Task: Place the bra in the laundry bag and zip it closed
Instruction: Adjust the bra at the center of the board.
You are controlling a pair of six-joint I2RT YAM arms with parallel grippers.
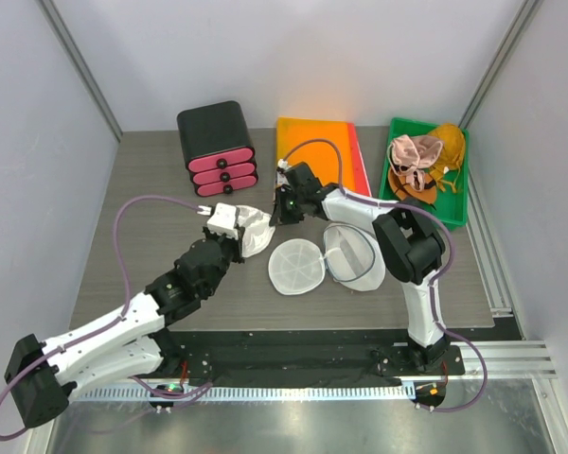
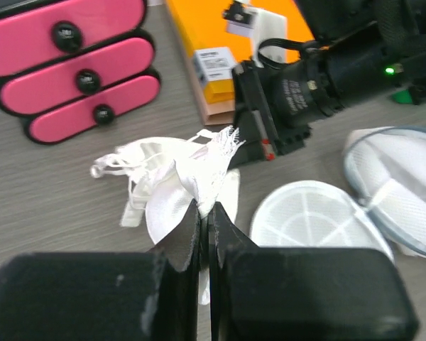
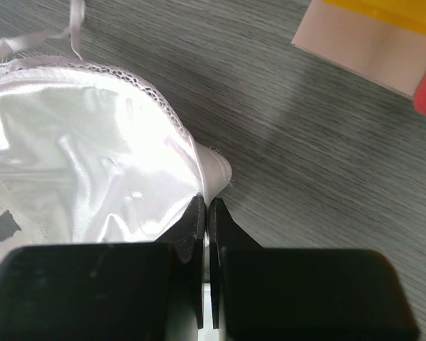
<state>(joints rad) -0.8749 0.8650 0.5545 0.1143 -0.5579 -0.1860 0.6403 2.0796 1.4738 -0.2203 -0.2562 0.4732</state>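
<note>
One satiny bra [image 3: 92,163], domed mesh bag [image 1: 296,266]

Grey table [image 1: 151,270] bears drawers [image 1: 218,148], orange tray [image 1: 322,142], green bin [image 1: 452,205], laundry bag [image 1: 296,267] (open), bra [image 1: 257,232].

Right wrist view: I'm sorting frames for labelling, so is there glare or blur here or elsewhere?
Right wrist: the satin bra glares near white. Left wrist: the left gripper is blurred up close, the pink drawers sharper. Top external: evenly lit, the orange tray glowing.
</note>
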